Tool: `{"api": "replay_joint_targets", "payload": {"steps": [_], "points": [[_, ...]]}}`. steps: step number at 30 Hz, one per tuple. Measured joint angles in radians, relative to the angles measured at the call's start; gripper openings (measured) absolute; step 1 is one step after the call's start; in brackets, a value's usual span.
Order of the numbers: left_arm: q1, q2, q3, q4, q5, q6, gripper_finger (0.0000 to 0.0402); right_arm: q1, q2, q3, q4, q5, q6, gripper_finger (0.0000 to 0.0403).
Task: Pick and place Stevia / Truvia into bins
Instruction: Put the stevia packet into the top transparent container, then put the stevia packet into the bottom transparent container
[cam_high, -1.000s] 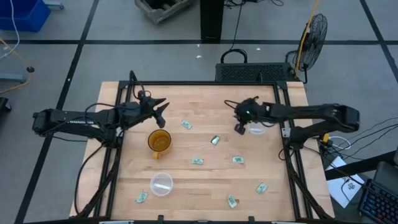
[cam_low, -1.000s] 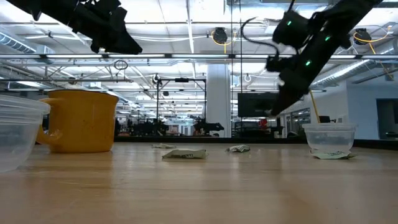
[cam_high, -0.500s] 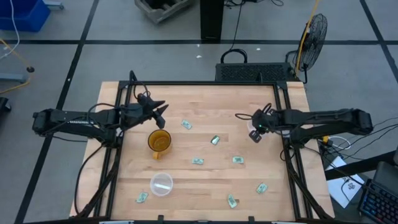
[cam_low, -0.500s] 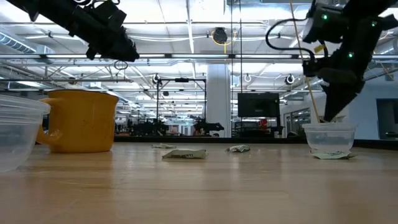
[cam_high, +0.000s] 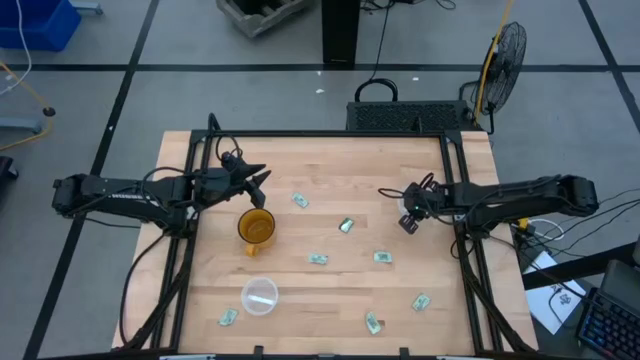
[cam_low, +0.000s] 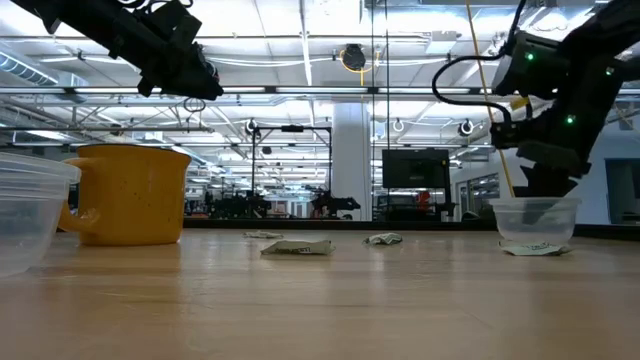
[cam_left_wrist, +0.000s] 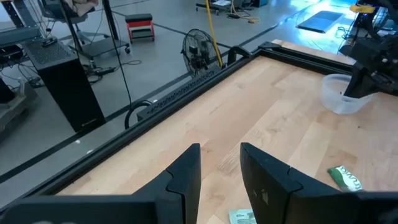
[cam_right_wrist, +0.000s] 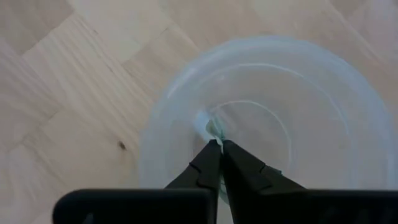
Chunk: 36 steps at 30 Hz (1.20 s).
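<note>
My right gripper (cam_right_wrist: 219, 148) points down into a clear cup (cam_right_wrist: 311, 99) at the table's right side and is shut on a small pale green packet (cam_right_wrist: 208, 127). In the low view the gripper (cam_low: 546, 188) stands at that cup's rim (cam_low: 528, 206). Another packet (cam_low: 536, 250) lies by the cup's base. Several Stevia packets lie flat on the table, among them three (cam_high: 299, 200), (cam_high: 346, 225), (cam_high: 317, 259). A second clear cup (cam_high: 259, 296) stands near the front left. My left gripper (cam_high: 256, 180) is open and empty, raised over the far left of the table. My right gripper pinches the packet between its two fingertips (cam_right_wrist: 210, 157); only a small end of the packet (cam_right_wrist: 206, 124) shows past them. The fingers come from above, pointing down into the cup. The packet hangs at the fingertips inside the cup's wall.
An amber-orange cup (cam_high: 255, 227) stands at the left of the middle, near my left gripper. More packets lie toward the front edge (cam_high: 420, 301), (cam_high: 373, 322), (cam_high: 228, 317). A black frame (cam_high: 455, 170) runs along the table's edges.
My right gripper has gone toward the table's right edge, from beside the clear cup to over it, and has come down so that its fingertips stand in the cup.
</note>
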Motion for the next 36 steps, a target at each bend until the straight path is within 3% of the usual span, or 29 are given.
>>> {"api": "replay_joint_targets", "payload": {"steps": [11,17,23,26,30,36], "points": [[0.000,0.000,0.000,0.001,0.000,0.000,0.0118,0.000,0.000,-0.046,0.045,0.005,-0.089,0.0093],[0.000,0.000,0.000,0.002,0.000,0.000,0.0118,0.000,0.000,0.042,0.034,0.001,-0.159,0.0117],[0.000,0.000,0.000,0.016,-0.002,0.000,0.0118,0.000,0.000,0.154,0.047,0.001,-0.222,0.0114],[0.000,0.000,0.000,0.037,0.017,-0.027,0.0118,0.000,-0.001,0.179,0.153,0.002,-0.290,0.0111],[0.000,0.001,0.000,0.044,0.172,-0.084,0.0118,0.000,0.006,0.179,0.369,0.001,-0.410,0.0110],[0.032,0.103,0.018,0.198,0.273,-0.050,0.0118,-0.019,0.008,0.179,0.630,-0.003,-0.618,0.0111]]}}
